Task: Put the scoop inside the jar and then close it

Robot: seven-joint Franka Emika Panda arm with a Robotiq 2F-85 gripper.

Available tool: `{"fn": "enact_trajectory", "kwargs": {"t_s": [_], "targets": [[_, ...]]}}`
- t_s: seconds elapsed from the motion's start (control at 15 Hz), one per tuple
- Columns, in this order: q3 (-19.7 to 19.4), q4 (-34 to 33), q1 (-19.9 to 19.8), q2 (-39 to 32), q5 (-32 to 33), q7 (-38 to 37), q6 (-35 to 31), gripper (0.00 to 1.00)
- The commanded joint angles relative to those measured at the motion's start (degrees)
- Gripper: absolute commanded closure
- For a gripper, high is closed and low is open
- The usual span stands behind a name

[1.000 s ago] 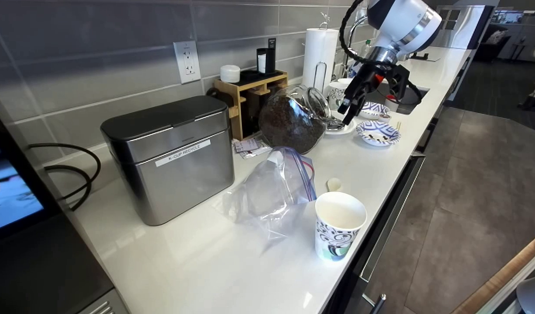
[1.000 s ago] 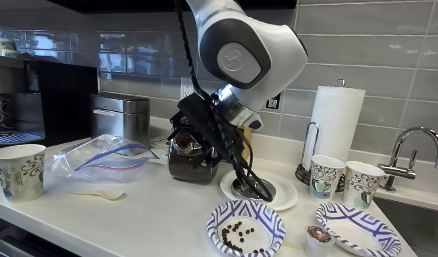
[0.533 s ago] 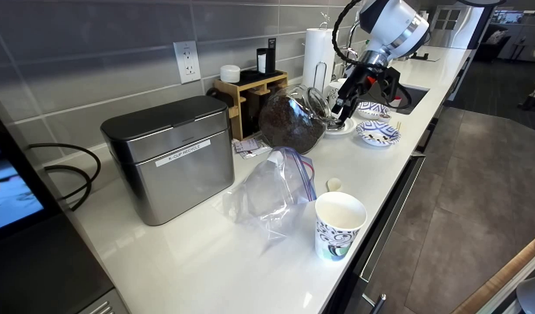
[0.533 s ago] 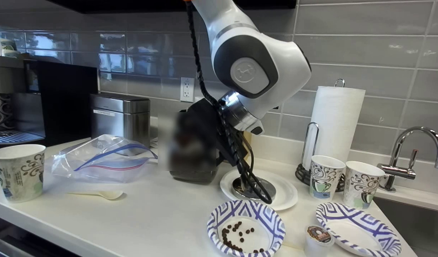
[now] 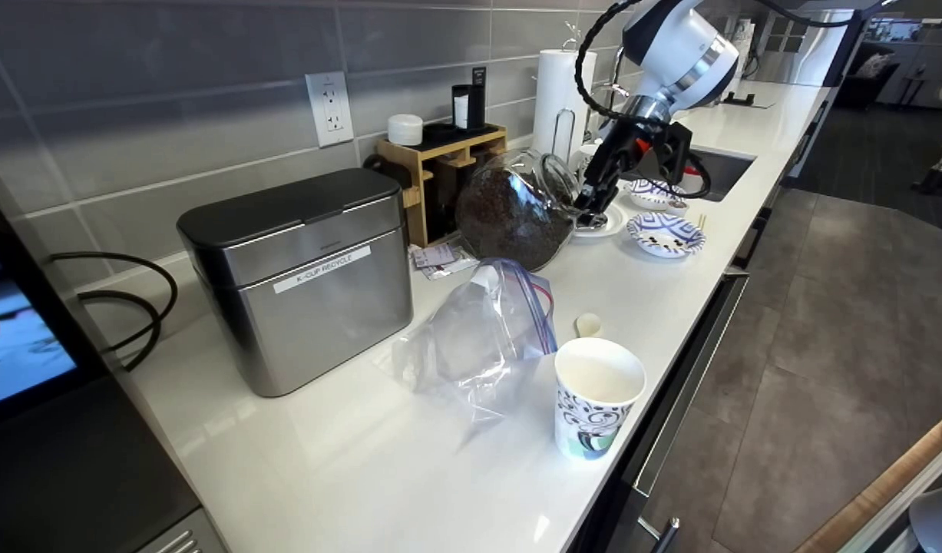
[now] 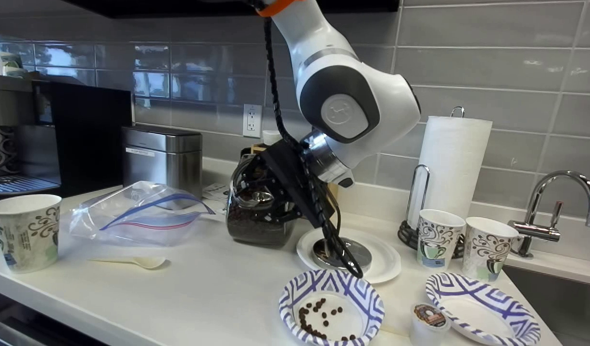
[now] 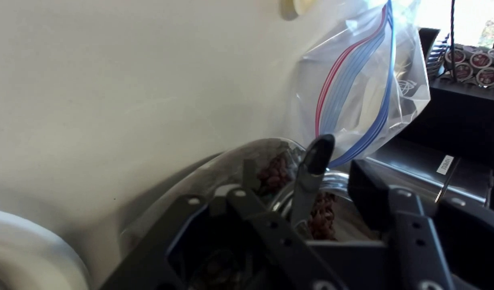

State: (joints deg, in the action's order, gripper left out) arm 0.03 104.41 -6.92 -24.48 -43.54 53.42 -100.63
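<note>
The glass jar of coffee beans [image 5: 509, 211] sits tilted and open-mouthed on the counter; it also shows in the other frames [image 6: 256, 228]. A shiny metal piece [image 6: 262, 196] in its mouth looks like the scoop. My gripper [image 6: 256, 202] is open at the jar mouth, its fingertips on either side of that piece. In the wrist view my gripper [image 7: 321, 189] has a grey, dark-tipped, handle-like shape [image 7: 309, 177] between its jaws, apart from the right fingertip; contact on the left is unclear. A round chrome lid [image 6: 326, 259] lies on a white plate [image 6: 386, 269].
Beside the jar are a clear zip bag [image 6: 136, 216], a pale spoon [image 6: 148, 262] and a paper cup [image 6: 28, 235]. A bowl with beans [image 6: 331, 307] and a coffee pod [image 6: 427, 324] are in front. A wooden rack [image 5: 417, 169] and bin [image 5: 325, 292] stand along the wall.
My gripper has moved left and slightly down toward the jar mouth in an exterior view, and only the arm has moved rightward in the other exterior view. The jar, metal piece and lid have not moved.
</note>
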Motion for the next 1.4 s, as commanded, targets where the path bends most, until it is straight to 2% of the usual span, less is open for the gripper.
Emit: {"fn": "enact_trajectory", "kwargs": {"t_s": [0.0,0.33,0.93,1.33], "targets": [[0.85,-2.27,-1.00,-2.30,-1.15,-1.16,2.27,0.69],[0.55,-2.39,-1.30,-2.93,-0.85,-2.77,4.41,1.00],[0.52,-2.29,-1.45,-2.18,-0.85,-5.60,5.51,0.99],[0.53,-1.50,-1.84,-0.11,-1.22,-4.22,5.35,0.99]]}}
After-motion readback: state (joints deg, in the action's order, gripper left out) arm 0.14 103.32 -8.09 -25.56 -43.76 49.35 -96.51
